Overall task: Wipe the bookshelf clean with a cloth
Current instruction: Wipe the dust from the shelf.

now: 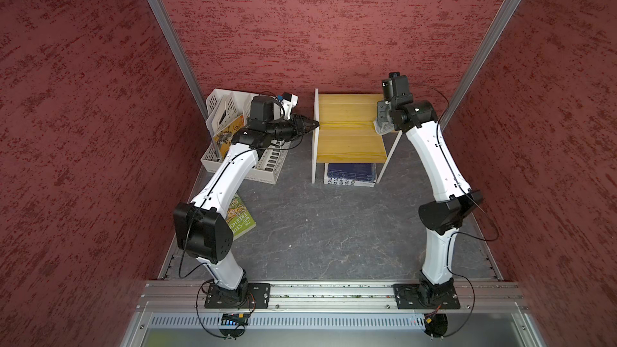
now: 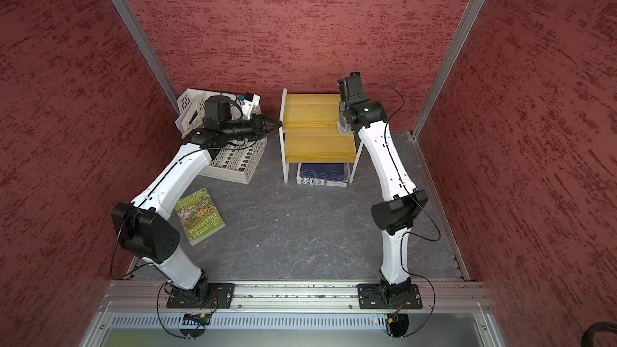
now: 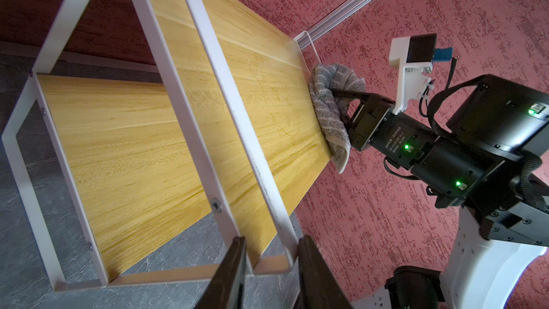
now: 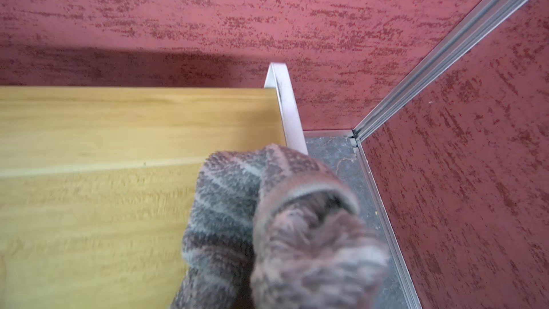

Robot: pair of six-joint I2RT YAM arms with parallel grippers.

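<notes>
Before the red wall, the bookshelf runs crosswise, stepping nearward.

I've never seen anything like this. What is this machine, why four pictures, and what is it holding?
This robot's left arm and right arm are mounted at the near edge of a grey table. Two pictures look down from overhead; the other two come from a camera on each wrist. On the table are a wooden bookshelf with dark blue books beneath, a white file organizer and a green book. The right end effector pinches a striped grey cloth at the bookshelf's right end. The left end effector clasps its white side panel, probably to steady it.
</notes>
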